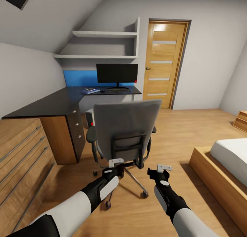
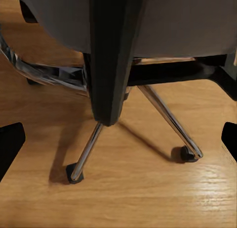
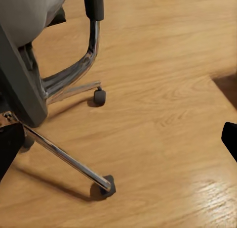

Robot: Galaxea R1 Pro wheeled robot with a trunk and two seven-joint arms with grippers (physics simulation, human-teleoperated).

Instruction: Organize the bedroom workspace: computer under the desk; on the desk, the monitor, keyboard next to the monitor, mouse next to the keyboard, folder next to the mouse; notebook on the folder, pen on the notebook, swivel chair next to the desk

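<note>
Monitor (image 1: 117,73), keyboard (image 1: 118,90), folder stack (image 1: 90,90) judged placed on desk (image 1: 51,105); chair (image 1: 125,131) at 12 o'clock unpushed; left gripper (image 1: 116,161), right gripper (image 1: 164,168) seen open, empty.

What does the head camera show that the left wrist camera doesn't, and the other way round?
Head view alone: the desk, the monitor, the folder on the desk, the computer beneath it, both arms, the door. Left wrist view alone: a close look under the seat at two chrome legs ending in casters. Shared: the swivel chair and the wood floor.
</note>
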